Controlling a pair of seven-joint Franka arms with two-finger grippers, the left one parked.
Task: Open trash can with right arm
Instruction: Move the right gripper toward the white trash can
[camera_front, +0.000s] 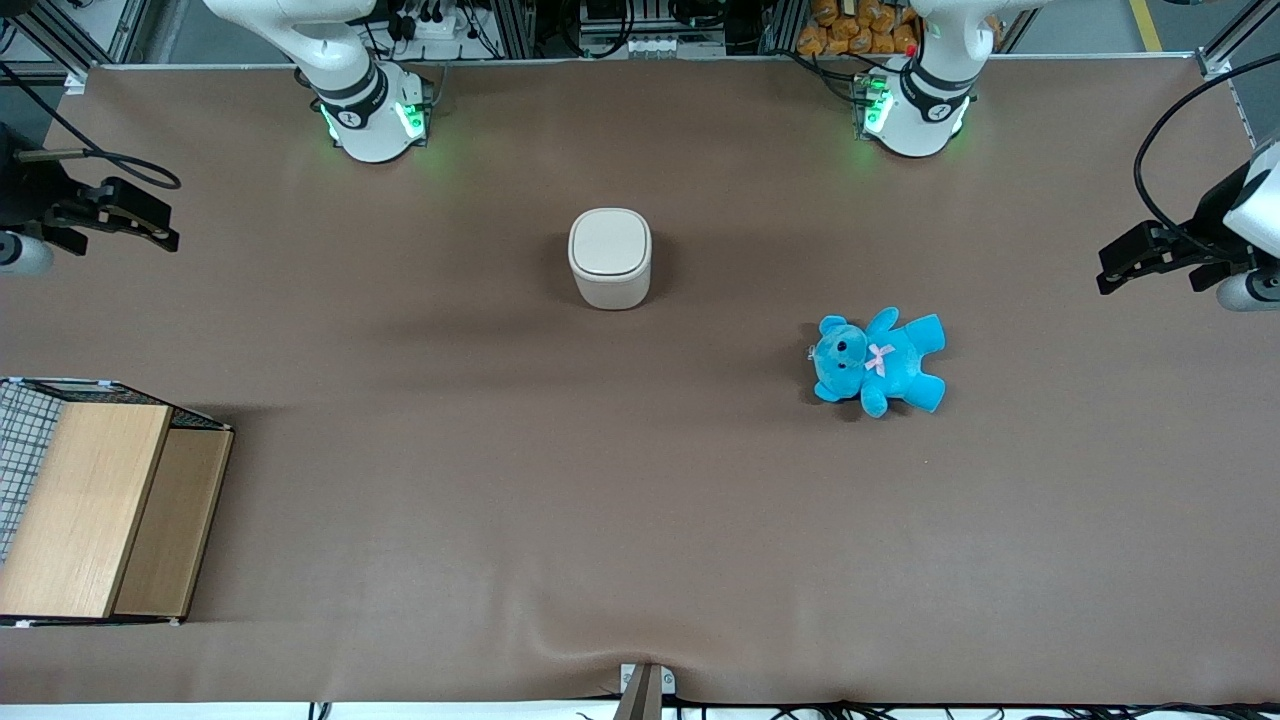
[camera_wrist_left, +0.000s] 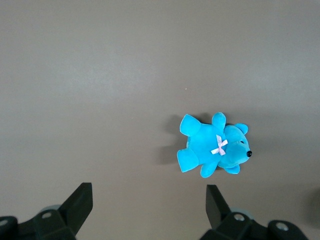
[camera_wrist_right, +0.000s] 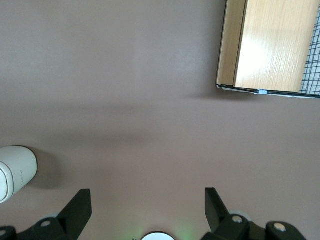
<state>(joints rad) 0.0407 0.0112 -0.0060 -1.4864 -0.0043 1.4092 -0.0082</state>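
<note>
Gripper: our right arm's gripper (camera_front: 120, 215) hangs at the working arm's end of the table, above bare cloth, well apart from everything that stands on the table.
Jaws: in the right wrist view we see the two black fingers (camera_wrist_right: 77, 207) spread wide with only brown table (camera_wrist_right: 150, 100) between them; they grip nothing.
Trash can: the beige-cream trash can (camera_front: 610, 258) stands upright near the middle of the table, well away from the jaws toward the parked arm's end. In the right wrist view much of its body (camera_wrist_right: 15, 172) and part of its lid show, off to one side of the jaws and clear of both fingers.
Lid: the flat lid (camera_front: 610, 243) lies shut and level on the can; we see no gap at its rim.
Right arm: the white right arm (camera_front: 350, 85) rises from its base, which glows green and stands farther from the front camera than the can.
Wooden box: a wooden box (camera_front: 100, 510) with a checked cloth along one side sits at the working arm's end, nearer the front camera than the jaws and well apart from them.
Teddy: a blue teddy (camera_front: 878, 360) with a pale pink bow lies flat toward the parked arm's end, farther from the jaws than the can and apart from it.
</note>
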